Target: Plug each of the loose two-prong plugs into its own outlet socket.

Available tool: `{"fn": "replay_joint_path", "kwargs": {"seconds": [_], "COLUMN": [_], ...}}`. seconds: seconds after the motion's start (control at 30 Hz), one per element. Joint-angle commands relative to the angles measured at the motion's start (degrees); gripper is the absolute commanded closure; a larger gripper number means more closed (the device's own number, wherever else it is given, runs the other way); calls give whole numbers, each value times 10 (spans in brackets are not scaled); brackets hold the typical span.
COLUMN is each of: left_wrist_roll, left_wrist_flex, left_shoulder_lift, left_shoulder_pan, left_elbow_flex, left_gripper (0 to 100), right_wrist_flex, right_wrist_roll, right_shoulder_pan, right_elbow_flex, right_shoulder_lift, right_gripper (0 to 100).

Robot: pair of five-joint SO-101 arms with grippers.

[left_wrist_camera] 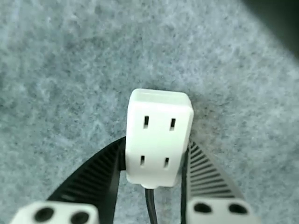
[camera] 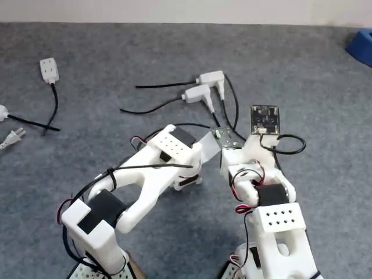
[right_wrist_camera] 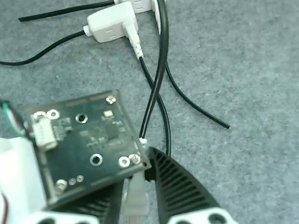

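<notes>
On the grey worktop (camera: 104, 40), at ten o'clock in the high view, a spare outlet socket (camera: 49, 70) lies unused on its black cord. At nine o'clock, by the edge, a loose two-prong plug (camera: 11, 138) waits near a white piece (camera: 2, 111) that is cut off by the frame and too partial to identify. Toward centre, your left gripper (left_wrist_camera: 156, 156) has its fingers (left_wrist_camera: 100, 175) drawn in against both sides of the held socket (left_wrist_camera: 159, 126). All four of its slots are empty and face the wrist camera. At twelve o'clock, beyond both arms, lie the upper pair (camera: 210, 77) and the lower pair (camera: 195, 94). Each looks like a plug already seated in a socket block, so you can likely count those two as done. To the right, your right gripper (right_wrist_camera: 140, 177) has its fingers (right_wrist_camera: 175, 184) pinched narrowly on the held plug (right_wrist_camera: 135, 200), just beside a bare circuit board (right_wrist_camera: 84, 144), with black cord running away across the worktop. On this reading, two matings are finished. A third is in hand, plug and socket close but not joined, and the set at the left is untouched. No brand, label or writing is legible, and the board's markings are too small to read.
</notes>
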Motion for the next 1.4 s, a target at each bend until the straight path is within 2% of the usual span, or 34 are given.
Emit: {"fn": "replay_joint_path", "kwargs": {"seconds": [0.0, 0.13, 0.27, 0.4, 0.63, 0.9, 0.97, 1.03, 1.17, 1.37], "left_wrist_roll": [-2, 3, 29, 39, 40, 40, 40, 40, 40, 41], "left_wrist_flex": [-3, -51, -66, -63, -65, -69, -70, -70, -67, -47], "left_shoulder_lift": [-37, -164, -284, -297, -325, -350, -351, -351, -383, -530], "left_shoulder_pan": [87, 90, 104, 117, 165, 164, 131, 71, -62, -188], "left_elbow_flex": [52, 165, 221, 234, 269, 285, 286, 277, 257, 313], "left_gripper": [995, 995, 960, 919, 755, 740, 740, 740, 740, 740], "right_wrist_flex": [-6, -6, -6, -7, -7, -7, -6, 5, 44, 46], "right_wrist_roll": [-6, -6, -6, -6, -6, -8, -32, -65, -67, -50], "right_shoulder_pan": [1, 1, 0, -1, -1, -2, -2, -10, -70, -145], "right_elbow_flex": [-14, -14, -14, -14, -14, -14, -11, -11, -15, -15], "right_shoulder_lift": [-2, -2, -2, -2, -1, -1, -1, -1, -1, -1], "right_gripper": [992, 992, 992, 992, 992, 992, 992, 992, 992, 992]}}
